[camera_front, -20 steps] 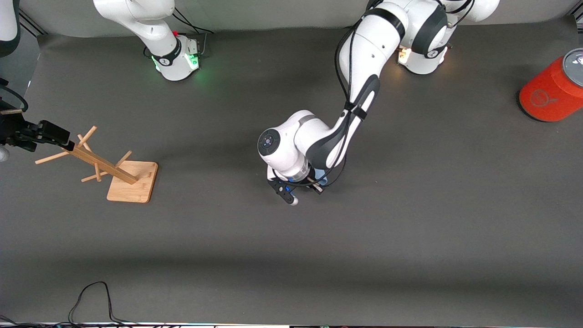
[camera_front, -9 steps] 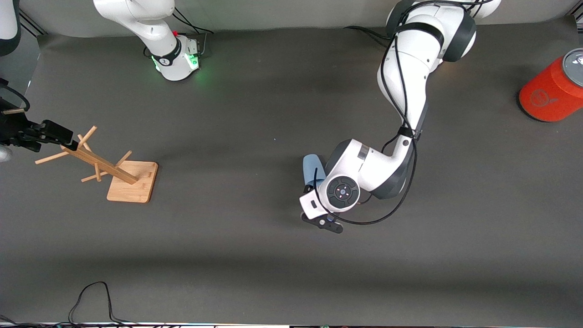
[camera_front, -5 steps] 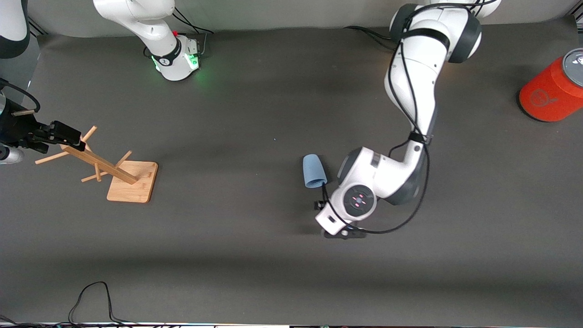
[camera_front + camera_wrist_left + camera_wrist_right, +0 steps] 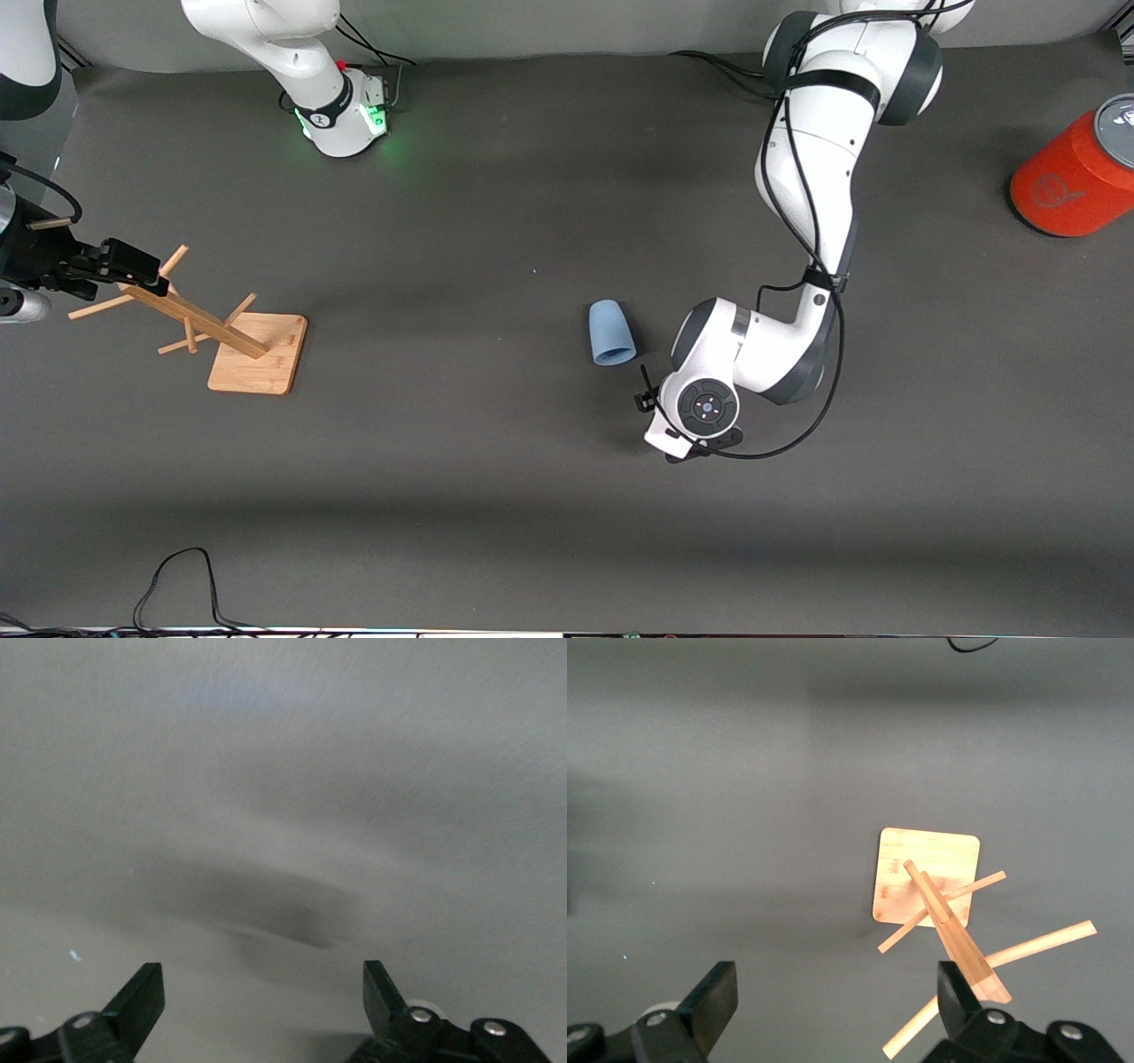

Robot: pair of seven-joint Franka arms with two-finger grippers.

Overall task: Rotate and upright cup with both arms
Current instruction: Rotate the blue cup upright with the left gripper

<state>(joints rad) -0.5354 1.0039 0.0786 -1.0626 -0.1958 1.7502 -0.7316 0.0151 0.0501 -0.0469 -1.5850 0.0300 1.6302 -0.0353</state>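
Looking down, we see the blue cup (image 4: 611, 332) mid-tabletop, rim nearer the camera, beside our wide-open, empty left claw (image 4: 264, 1005) (the nearer one), while the right claw (image 4: 837, 1010), also wide, hovers over the wooden mug tree (image 4: 943, 912).

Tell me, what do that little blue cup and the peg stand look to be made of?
The cup looks like matte plastic: an even light-blue colour with no shine or reflections. The peg stand seems to be light wood, perhaps bamboo: pale tan with faint grain on its square base and plain round pegs, clearer in the right wrist view. It appears unpainted.
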